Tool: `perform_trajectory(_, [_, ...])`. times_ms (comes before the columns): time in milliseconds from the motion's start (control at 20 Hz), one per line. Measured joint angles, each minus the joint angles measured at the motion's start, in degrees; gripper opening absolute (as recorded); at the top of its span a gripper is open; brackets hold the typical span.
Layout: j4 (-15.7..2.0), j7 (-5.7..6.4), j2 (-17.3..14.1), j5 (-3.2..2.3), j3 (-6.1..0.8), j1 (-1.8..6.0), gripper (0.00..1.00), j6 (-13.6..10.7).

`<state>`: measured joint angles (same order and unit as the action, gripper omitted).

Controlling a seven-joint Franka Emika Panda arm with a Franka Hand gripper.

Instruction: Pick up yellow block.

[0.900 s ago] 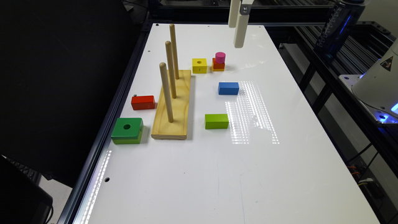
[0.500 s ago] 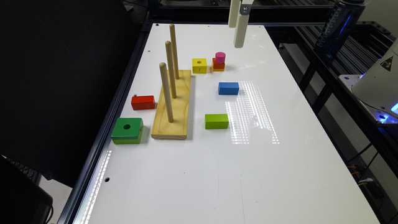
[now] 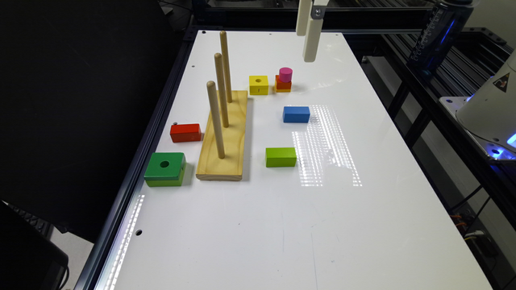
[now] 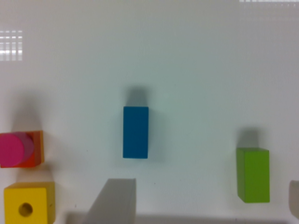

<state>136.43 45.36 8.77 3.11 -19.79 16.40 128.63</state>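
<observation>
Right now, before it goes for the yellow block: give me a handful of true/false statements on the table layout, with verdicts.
1. The yellow block has a round hole in its top face. True.
2. The yellow block is threaded onto a peg of the wooden peg board. False: it sits on the white table, off the board's far end.
3. A pink cylinder stands on an orange piece, beside the yellow block. True.
4. The end effector is holding the yellow block. False: it hangs above the table, apart from the block.
5. The blue block is stacked on the light green block. False: both lie separately on the table.
</observation>
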Motion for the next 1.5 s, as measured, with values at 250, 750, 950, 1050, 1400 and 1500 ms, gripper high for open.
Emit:
perform_trajectory(250, [0.00, -0.24, 0.0, -0.04, 0.00, 0.46, 1.00, 0.0])
perform_trajectory(750, [-0.07, -1.16, 0.0, -0.11, 0.01, 1.72, 1.00, 0.3])
perform_trajectory(950, [-0.23, -1.60, -0.1, -0.12, 0.01, 2.24, 1.00, 0.5])
perform_trajectory(1050, [-0.50, -1.74, -0.3, -0.20, 0.01, 2.50, 1.00, 0.6])
perform_trajectory(1400, [-1.45, -2.84, -1.4, -0.37, 0.01, 3.77, 1.00, 1.2])
perform_trajectory(1500, [-1.87, -3.52, -1.9, -0.41, 0.01, 4.47, 1.00, 1.3])
